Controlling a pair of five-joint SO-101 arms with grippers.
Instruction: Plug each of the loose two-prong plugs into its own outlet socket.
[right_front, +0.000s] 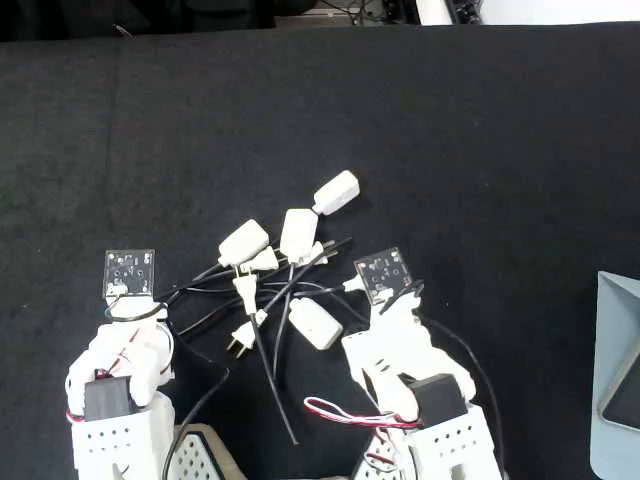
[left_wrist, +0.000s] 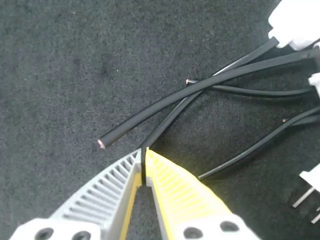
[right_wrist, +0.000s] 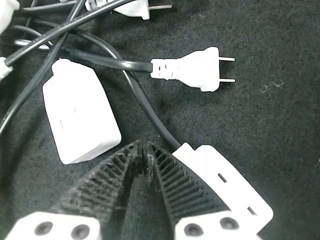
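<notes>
We look down on a black cloth-covered table (right_front: 480, 140). A tangle of black cords (right_front: 272, 375) and white plastic pieces lies near its front middle, between the two white arms.

**Sockets.** Three white oblong outlet sockets fan out along the far side of the heap: one (right_front: 337, 192) farthest out, a second (right_front: 298, 232) next to it, and a third (right_front: 243, 241) further left. A white rectangular outlet block (right_front: 315, 323) lies on the near side, just beside the right arm (right_front: 410, 360).

**Plugs.** Small white two-prong plugs lie unplugged among the cords. One (right_front: 245, 290) is mid-heap and another (right_front: 240, 340) lies nearer the arms.

**Left gripper.** The left gripper (left_wrist: 144, 152) has one grey ribbed finger and one yellow one, and they are pressed together. A thin black cord (left_wrist: 159, 132) runs right up to the tips, but we cannot tell whether it is pinched. A thicker cut cord end (left_wrist: 101, 144) showing copper lies just beside it.

**Right gripper.** The right gripper (right_wrist: 144, 150) has black ribbed fingers, closed tip to tip, and we make out nothing pinched between them. It hangs over a black cable (right_wrist: 151, 112) that leads into a white slotted socket (right_wrist: 225, 185) beside one finger. The rectangular outlet block lies by the other finger. Beyond them a white flat-bodied plug (right_wrist: 192, 70) rests on the cloth with both prongs bare.
</notes>
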